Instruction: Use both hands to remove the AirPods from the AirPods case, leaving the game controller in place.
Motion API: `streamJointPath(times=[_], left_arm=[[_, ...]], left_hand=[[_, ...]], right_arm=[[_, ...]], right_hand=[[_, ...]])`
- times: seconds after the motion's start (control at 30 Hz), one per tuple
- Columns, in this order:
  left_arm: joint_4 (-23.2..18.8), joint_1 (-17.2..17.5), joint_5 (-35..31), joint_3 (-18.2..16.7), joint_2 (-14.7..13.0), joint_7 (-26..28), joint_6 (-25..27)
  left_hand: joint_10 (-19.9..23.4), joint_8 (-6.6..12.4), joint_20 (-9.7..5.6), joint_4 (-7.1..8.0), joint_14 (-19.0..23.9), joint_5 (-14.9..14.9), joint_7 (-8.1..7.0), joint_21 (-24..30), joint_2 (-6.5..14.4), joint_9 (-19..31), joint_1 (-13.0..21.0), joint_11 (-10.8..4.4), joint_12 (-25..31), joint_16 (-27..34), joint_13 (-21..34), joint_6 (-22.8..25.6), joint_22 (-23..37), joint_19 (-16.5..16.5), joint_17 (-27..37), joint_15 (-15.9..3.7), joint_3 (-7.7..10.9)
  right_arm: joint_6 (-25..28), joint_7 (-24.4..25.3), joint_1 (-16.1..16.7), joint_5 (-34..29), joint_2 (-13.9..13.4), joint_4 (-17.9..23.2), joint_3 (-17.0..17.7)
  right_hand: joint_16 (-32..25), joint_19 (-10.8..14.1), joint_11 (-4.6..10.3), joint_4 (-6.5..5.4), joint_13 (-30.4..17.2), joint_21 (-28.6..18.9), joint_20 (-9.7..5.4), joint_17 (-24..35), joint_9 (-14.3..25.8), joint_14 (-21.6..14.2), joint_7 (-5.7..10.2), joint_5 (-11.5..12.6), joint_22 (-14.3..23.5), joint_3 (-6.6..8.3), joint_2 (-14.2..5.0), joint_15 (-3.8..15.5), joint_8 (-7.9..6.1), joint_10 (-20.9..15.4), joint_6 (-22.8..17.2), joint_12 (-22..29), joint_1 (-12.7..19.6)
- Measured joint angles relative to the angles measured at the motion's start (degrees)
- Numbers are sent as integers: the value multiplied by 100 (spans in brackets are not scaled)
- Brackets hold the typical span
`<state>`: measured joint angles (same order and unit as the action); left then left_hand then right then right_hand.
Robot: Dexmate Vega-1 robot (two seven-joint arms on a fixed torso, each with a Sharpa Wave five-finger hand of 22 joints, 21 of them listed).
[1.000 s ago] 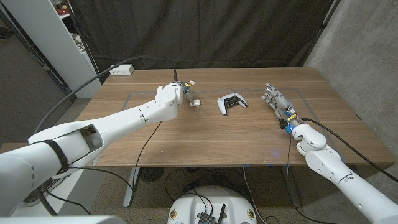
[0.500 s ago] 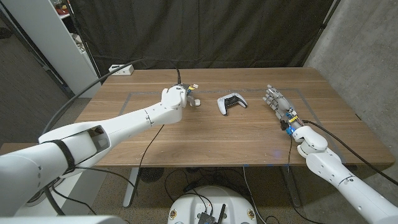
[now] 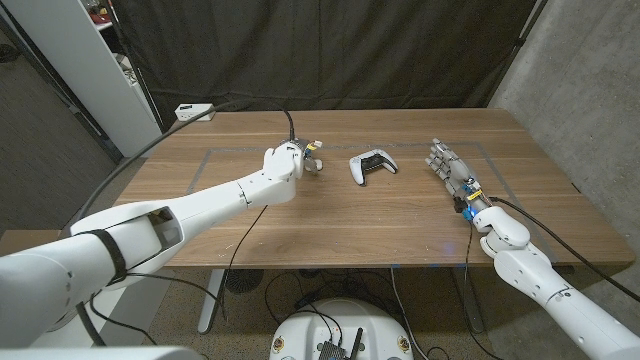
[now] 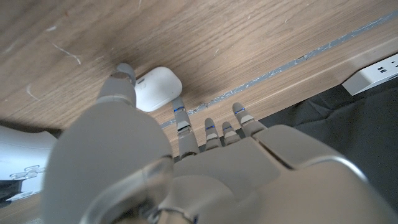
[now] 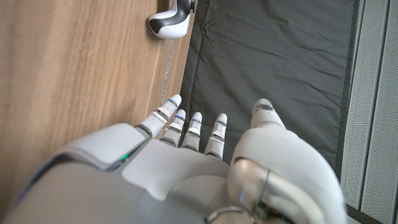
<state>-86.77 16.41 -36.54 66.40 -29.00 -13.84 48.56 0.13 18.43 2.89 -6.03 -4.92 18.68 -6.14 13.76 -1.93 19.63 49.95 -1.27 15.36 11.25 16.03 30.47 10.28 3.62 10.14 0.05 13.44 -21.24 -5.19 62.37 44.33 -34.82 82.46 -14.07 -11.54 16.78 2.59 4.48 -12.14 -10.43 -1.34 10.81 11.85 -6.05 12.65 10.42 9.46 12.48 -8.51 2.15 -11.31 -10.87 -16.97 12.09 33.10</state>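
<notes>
The white AirPods case (image 4: 157,88) lies closed on the wooden table, just left of the table's middle (image 3: 317,166). My left hand (image 3: 288,160) hovers over it with its fingers apart; the thumb (image 4: 122,79) sits right beside the case and the other fingertips (image 4: 180,115) reach past it, and I cannot tell whether any of them touch it. The white and black game controller (image 3: 372,165) sits a little to the right of the case, and its end shows in the right wrist view (image 5: 170,22). My right hand (image 3: 450,166) stands at the right of the table, fingers spread, holding nothing.
A white power strip (image 3: 192,111) lies at the table's back left corner (image 4: 374,70). A grey tape line (image 3: 215,150) marks a rectangle on the tabletop. A black cable arcs from the left arm over the back edge. A dark curtain hangs behind.
My left hand has moved rightward and closer over the AirPods case. The right hand and the controller stay where they were.
</notes>
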Motion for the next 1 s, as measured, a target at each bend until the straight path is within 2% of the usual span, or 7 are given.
streamJointPath(times=[0.17, 0.3, 0.43, 0.6, 0.67, 0.8, 1.0], left_arm=[[110, 56, 0, -26, 90, 0, 0], [200, 86, -4, -40, 156, 225, -17], [272, 140, -8, -83, 197, 225, -21], [262, 229, 91, -179, 183, 633, -183], [218, 276, 149, -227, 149, 774, -275], [41, 401, 178, -348, 57, 868, -325], [-374, 570, 188, -511, -123, 1113, -393]], left_hand=[[223, 151, -5, -72, 244, -1, 23, 23, 204, 66, 204, -137, 78, 22, -34, 384, 0, 199, 0, -45, 39], [467, 329, -9, -111, 412, -18, 33, 23, 243, 80, 330, -273, 145, 22, -69, 763, 27, 310, -24, -135, -1], [724, 329, -15, -150, 627, -11, 206, 23, 306, 79, 537, -379, 211, 22, -98, 936, 27, 436, -29, -192, -41], [942, 329, -23, -159, 785, -10, 206, 46, 308, 78, 581, -470, 266, 22, -114, 936, 27, 523, -29, -204, -49], [987, 329, -53, -181, 826, -11, 207, 46, 398, 75, 672, -463, 288, 22, -114, 935, 27, 553, -29, -220, -72], [1022, 329, -63, -164, 862, -26, 208, 46, 380, 73, 737, -488, 288, 22, -140, 934, 26, 605, -29, -199, -92], [1048, 329, -54, -165, 893, -58, 237, 45, 369, 73, 748, -464, 288, 22, -140, 964, 26, 615, -29, -230, -121]], right_arm=[[-22, -20, 0, 26, 0, 0, 0], [-30, -20, 57, 41, 1, -9, 36], [-31, -21, 57, 52, 1, -9, 36], [-30, -20, 73, 53, 1, -10, 45], [-17, -9, 73, 53, -12, 0, 45], [58, 50, 75, 38, -34, 47, 49], [286, 109, 120, 79, -186, 348, 76]], right_hand=[[0, 0, -27, -24, 0, 0, 0, 0, 0, -21, 0, 0, 0, -24, 29, -21, 0, -27, 0, 0, -32], [0, 0, -28, -46, 1, 0, 0, 0, 0, -21, 0, 0, 0, -46, 22, -21, 0, -27, 0, 0, -84], [0, 0, -28, -47, 1, 0, 0, 0, 0, -21, 0, 0, 0, -47, 44, -21, 0, -27, 0, 0, -107], [0, 0, -28, -47, 1, 0, 0, -13, -1, -23, -19, 20, 0, -47, 44, -19, -14, -26, -19, 0, -107], [1, 15, -28, 9, 1, 0, 14, -52, -1, -64, -76, 45, 0, -14, 45, -2, -104, -26, -254, 0, -105], [40, 65, -28, 154, 2, 0, 64, -70, -1, -134, -394, 45, 0, 25, 85, -9, -177, -26, -558, 0, 31], [44, 124, -29, 234, 2, -39, 124, -70, -1, -221, -386, 45, 0, 48, 119, 15, -183, -26, -681, 0, 106]])
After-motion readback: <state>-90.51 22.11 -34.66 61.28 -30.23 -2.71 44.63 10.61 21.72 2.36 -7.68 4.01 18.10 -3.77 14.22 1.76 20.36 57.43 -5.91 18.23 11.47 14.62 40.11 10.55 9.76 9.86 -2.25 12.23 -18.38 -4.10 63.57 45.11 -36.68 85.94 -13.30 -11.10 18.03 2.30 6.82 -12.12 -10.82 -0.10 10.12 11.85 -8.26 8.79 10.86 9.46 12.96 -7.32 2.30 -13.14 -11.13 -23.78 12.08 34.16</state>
